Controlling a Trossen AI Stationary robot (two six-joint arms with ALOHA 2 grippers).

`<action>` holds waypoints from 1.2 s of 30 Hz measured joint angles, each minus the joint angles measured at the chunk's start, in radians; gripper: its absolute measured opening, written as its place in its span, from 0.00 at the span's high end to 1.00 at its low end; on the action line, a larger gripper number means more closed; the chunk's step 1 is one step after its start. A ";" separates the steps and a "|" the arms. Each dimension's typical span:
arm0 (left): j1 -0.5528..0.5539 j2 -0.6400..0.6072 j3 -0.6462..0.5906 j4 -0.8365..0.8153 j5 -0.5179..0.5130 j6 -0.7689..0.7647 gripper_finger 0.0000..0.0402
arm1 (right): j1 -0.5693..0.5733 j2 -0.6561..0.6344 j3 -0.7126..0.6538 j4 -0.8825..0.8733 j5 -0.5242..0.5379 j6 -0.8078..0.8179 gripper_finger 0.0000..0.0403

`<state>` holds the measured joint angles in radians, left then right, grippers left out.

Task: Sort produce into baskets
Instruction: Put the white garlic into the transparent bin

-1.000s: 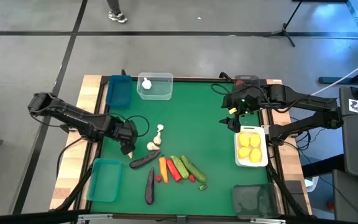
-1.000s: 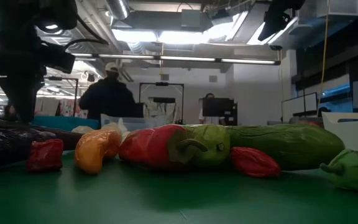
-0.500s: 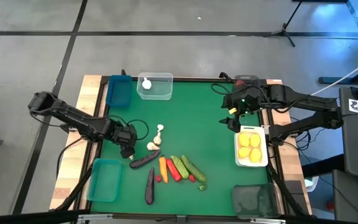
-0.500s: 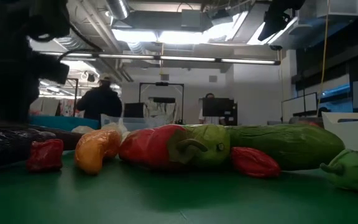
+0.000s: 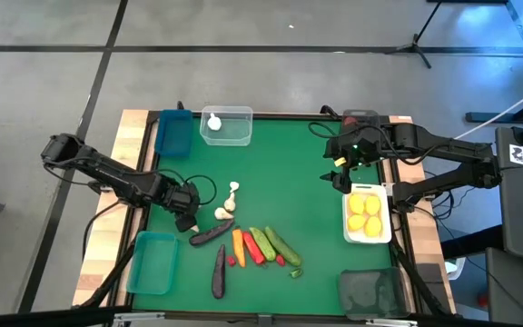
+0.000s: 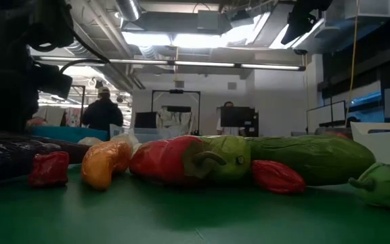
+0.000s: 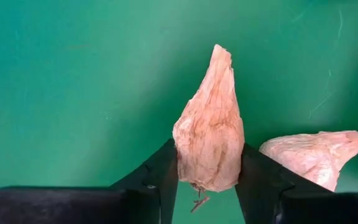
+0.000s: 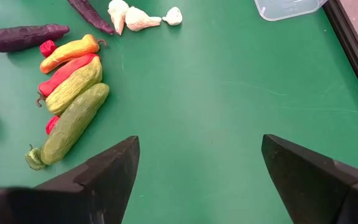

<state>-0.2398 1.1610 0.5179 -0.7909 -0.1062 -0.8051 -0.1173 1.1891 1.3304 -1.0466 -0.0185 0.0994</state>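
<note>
The left gripper (image 7: 207,180), low over the green bench (image 5: 289,173), has its jaws clamped on a pale garlic piece (image 7: 209,144); a second garlic piece (image 7: 316,155) lies just beside it. The right gripper (image 8: 197,168) waits with jaws apart near the white basket (image 5: 369,238) holding lemons (image 5: 365,216).

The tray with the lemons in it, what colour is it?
The tray holding the lemons is white, clearest in the high view.

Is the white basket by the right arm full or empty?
Partly full. The white basket holds four lemons in the high view, and nothing else shows in it.
</note>
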 joint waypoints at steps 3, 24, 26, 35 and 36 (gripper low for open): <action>0.000 -0.001 0.000 0.023 0.000 -0.009 0.70 | 0.000 0.000 0.000 0.000 0.000 0.000 0.17; 0.285 -0.003 0.222 0.125 -0.509 0.094 0.67 | 0.000 0.000 0.000 0.013 0.000 -0.011 0.17; 0.364 -0.003 0.226 0.198 -0.509 0.178 0.67 | 0.000 0.000 0.000 0.018 0.000 -0.011 0.17; 0.736 0.000 0.226 0.394 -0.320 0.420 0.67 | 0.000 0.000 0.000 0.033 0.000 -0.029 0.17; 0.773 0.000 0.226 0.404 -0.299 0.433 0.67 | 0.000 0.000 0.000 0.035 0.000 -0.029 0.17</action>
<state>0.5334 1.1614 0.7441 -0.3872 -0.4049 -0.3721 -0.1173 1.1892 1.3304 -1.0113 -0.0185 0.0700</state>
